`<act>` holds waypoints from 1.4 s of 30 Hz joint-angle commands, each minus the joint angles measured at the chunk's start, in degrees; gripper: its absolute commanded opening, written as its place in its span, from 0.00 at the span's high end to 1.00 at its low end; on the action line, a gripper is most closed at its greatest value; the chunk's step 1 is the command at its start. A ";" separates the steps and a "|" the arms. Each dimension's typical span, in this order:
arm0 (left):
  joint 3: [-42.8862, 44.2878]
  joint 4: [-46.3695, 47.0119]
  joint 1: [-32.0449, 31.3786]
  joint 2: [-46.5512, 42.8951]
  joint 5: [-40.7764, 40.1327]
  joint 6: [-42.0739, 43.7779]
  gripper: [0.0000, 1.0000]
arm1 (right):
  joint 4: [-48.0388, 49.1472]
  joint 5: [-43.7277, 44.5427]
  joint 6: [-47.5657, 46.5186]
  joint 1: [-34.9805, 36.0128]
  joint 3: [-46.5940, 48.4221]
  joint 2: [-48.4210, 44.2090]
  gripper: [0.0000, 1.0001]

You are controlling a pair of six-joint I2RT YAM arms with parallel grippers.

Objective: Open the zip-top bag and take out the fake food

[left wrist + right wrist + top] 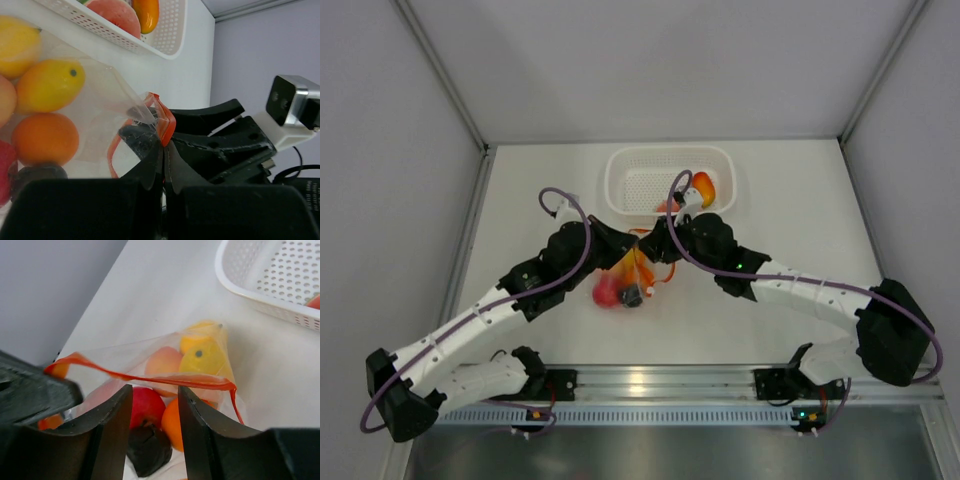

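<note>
A white perforated basket (616, 195) was set on the counter (800, 230) just beyond the two arms, and a pink-red piece (117, 15) and an orange piece (147, 12) were seen inside it. Both arms were crowded over the bag (632, 270), so its mouth was largely hidden from above. The bag was placed near the middle of the counter, between the arms, close to the basket but apart from it. Its bottom was pointed toward the near edge and its mouth was raised toward the basket. The orange-red zip strip (150, 376) was stretched sideways between the grippers. The toy fruit (200, 357) was heaped in the lower end of the bag: yellow, peach, red and orange pieces and one dark piece. The left gripper (163, 142) was clenched on one end of the strip. The right gripper (155, 390) was held with its jaws apart right at the strip, and nothing was seen pinched between them
</note>
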 commanded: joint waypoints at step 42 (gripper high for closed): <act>-4.29 12.27 -1.86 6.92 10.64 1.97 1.00 | 6.82 10.86 -3.49 0.61 8.71 28.45 0.27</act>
